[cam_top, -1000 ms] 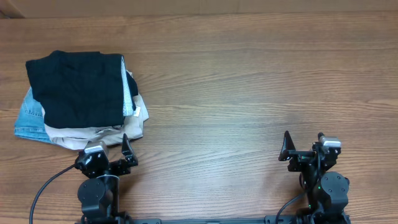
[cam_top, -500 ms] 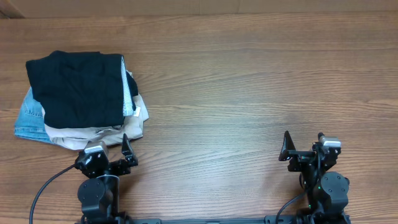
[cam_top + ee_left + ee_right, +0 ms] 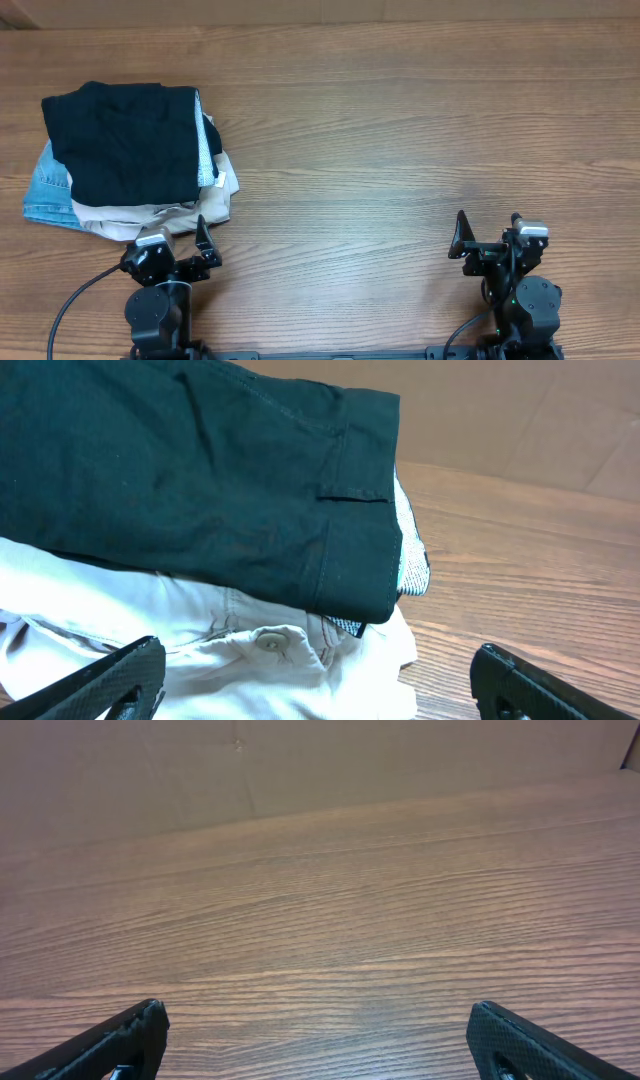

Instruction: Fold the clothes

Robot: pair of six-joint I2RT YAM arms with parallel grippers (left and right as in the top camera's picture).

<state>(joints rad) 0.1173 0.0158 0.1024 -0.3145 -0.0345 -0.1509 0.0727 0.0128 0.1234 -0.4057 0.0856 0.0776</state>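
A stack of folded clothes sits at the table's left. A black garment (image 3: 125,140) lies on top, over a light patterned piece (image 3: 210,150), beige trousers (image 3: 150,215) and blue jeans (image 3: 45,190). In the left wrist view the black garment (image 3: 190,480) lies over the beige trousers (image 3: 230,660), whose button shows. My left gripper (image 3: 175,245) is open and empty just in front of the stack; it also shows in the left wrist view (image 3: 320,685). My right gripper (image 3: 487,235) is open and empty over bare wood at the front right; it also shows in the right wrist view (image 3: 320,1040).
The wooden table (image 3: 400,130) stretches bare from the stack to the right edge. A cardboard wall (image 3: 300,760) stands behind the table's far edge.
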